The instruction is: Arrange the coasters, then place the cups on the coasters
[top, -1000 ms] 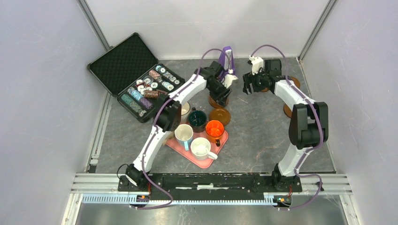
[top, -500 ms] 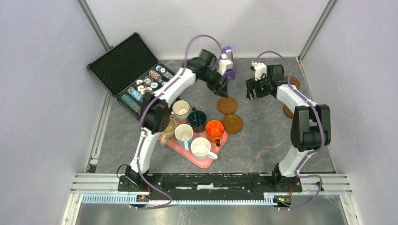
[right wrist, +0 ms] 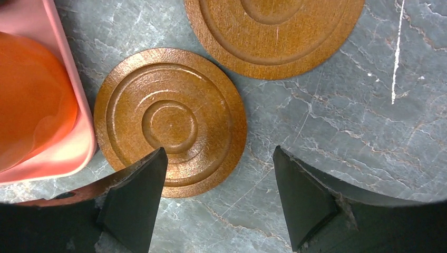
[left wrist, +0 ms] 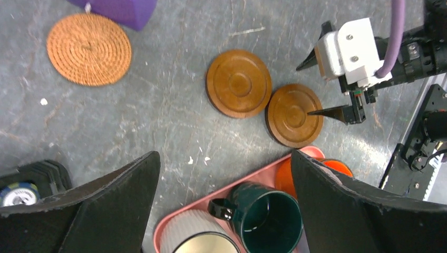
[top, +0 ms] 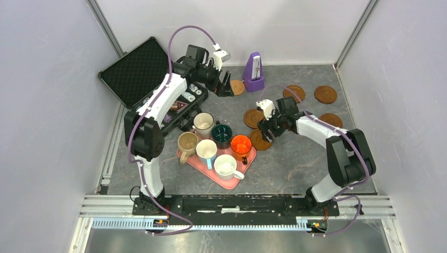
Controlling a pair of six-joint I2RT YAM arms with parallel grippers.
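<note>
Two dark brown coasters lie side by side right of the pink tray (top: 224, 182): one (top: 254, 117) farther back, one (top: 262, 140) against the tray. My right gripper (top: 268, 125) hovers open over them, its left finger (right wrist: 134, 197) above the nearer coaster's (right wrist: 169, 122) edge. Three more coasters (top: 293, 93) (top: 325, 94) (top: 331, 119) lie at the back right. The tan woven coaster (top: 237, 87) sits beside my open, empty left gripper (top: 223, 85). Several cups stand on or by the tray: white with dark rim (top: 203, 123), teal (top: 222, 133), orange (top: 241, 144), tan (top: 187, 143), light blue (top: 206, 150), white (top: 226, 166).
An open black case of poker chips (top: 153, 89) lies at the back left, under my left arm. A purple metronome (top: 254, 74) stands at the back centre next to the woven coaster. The cage's walls close in the back and both sides.
My left gripper opened and swung from the centre coasters to the back left, uncovering the tan cup. My right gripper came forward from the back and now hangs over the two coasters by the tray.
</note>
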